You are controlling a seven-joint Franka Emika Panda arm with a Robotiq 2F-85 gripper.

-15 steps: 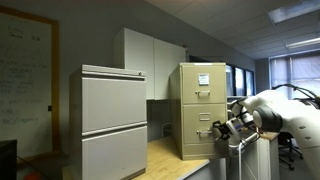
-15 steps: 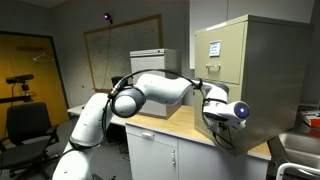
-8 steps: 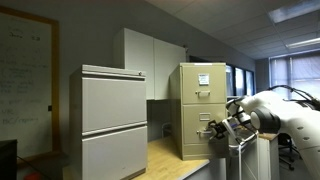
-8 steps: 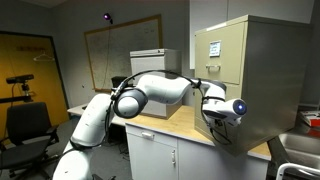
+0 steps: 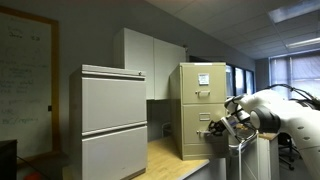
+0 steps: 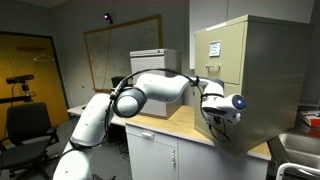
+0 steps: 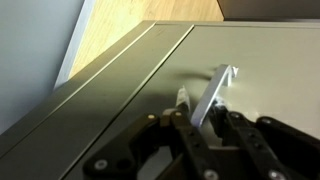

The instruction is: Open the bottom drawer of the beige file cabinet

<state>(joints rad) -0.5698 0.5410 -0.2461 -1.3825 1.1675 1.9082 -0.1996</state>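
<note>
The beige file cabinet (image 5: pixel 203 100) (image 6: pixel 262 70) stands on a wooden counter in both exterior views, a white sheet on its upper front. My gripper (image 5: pixel 215 128) (image 6: pixel 212 113) is pressed up against the bottom drawer (image 5: pixel 194 142) (image 6: pixel 238 132). In the wrist view the tan front of the bottom drawer (image 7: pixel 275 70) fills the frame. Its silvery handle (image 7: pixel 222 78) runs slantwise between my black fingers. The gripper (image 7: pixel 201 102) is closing on that handle, one finger on each side of the bar. In the second exterior view my arm hides the handle.
A wider pale grey two-panel cabinet (image 5: pixel 113 120) (image 6: pixel 150 62) stands on the same wooden counter (image 5: pixel 172 152) (image 6: pixel 182 126) beside the beige one. An office chair (image 6: pixel 25 125) and a whiteboard (image 6: pixel 120 50) are behind the arm. A metal sink rim (image 6: pixel 298 150) lies at the counter's end.
The jaws are coming together from open onto the drawer handle. The arm has barely moved and the drawer front stays flush.
</note>
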